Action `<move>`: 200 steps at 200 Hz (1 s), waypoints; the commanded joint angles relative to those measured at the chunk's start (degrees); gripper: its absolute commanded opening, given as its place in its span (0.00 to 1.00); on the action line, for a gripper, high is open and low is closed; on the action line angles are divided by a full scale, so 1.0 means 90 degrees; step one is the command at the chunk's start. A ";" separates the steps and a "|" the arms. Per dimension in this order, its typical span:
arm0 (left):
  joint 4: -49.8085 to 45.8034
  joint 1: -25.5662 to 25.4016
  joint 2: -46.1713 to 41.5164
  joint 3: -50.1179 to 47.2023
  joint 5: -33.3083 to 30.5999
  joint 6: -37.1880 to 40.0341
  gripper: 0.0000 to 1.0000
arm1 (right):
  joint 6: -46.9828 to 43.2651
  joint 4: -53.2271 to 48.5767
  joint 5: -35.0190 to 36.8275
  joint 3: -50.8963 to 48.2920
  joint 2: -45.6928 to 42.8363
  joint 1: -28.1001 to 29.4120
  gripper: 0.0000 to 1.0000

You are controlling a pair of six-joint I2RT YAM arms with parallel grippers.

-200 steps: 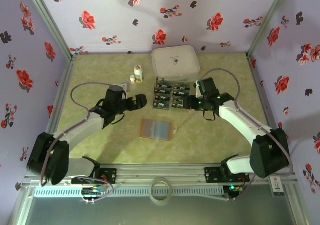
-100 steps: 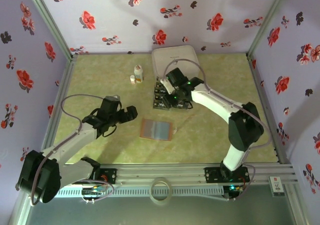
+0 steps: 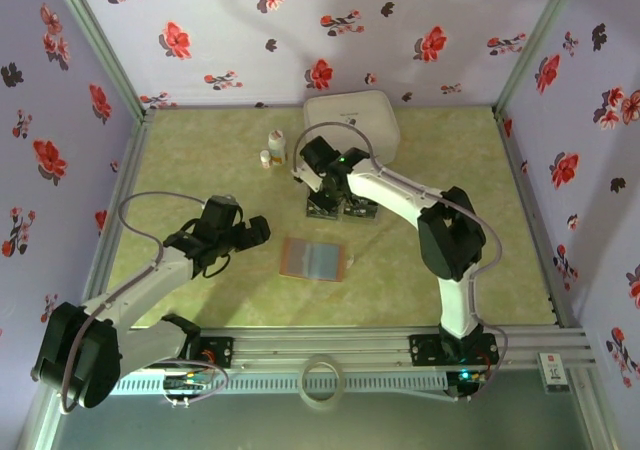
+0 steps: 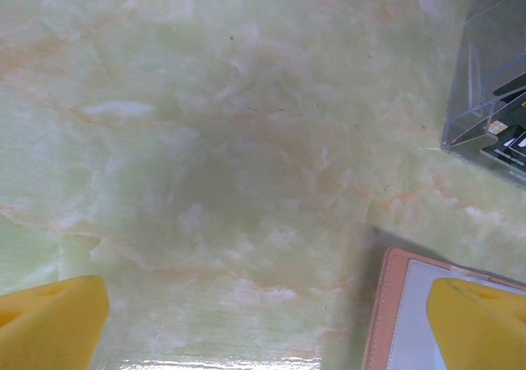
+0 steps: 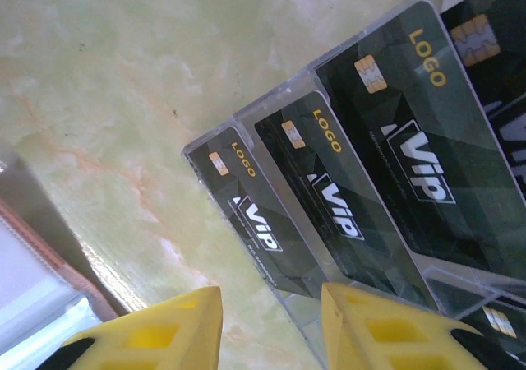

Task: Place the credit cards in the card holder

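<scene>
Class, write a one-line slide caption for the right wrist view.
Right gripper poised over dark VIP credit cards in a clear tray, card holder at lower left.

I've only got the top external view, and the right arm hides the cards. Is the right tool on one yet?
Observer: Not yet. The right tool has its fingers apart, nothing between them, lined up over the nearest of the credit cards.
Operator: Which way up are they?
Observer: Face up in a clear tray, gold chips and VIP print showing.
Operator: And the left tool?
Observer: Wide open, one finger over the card holder corner.
</scene>
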 commanded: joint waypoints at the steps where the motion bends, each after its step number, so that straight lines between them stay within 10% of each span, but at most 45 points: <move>1: -0.0093 0.0066 -0.0048 -0.0018 -0.0156 0.0023 1.00 | -0.0242 -0.0275 0.0295 0.0302 0.0194 0.0057 0.36; 200: 0.0104 0.0155 0.0157 -0.0002 -0.0119 0.0043 1.00 | -0.0438 -0.0379 0.0574 0.0682 0.0975 0.0195 0.20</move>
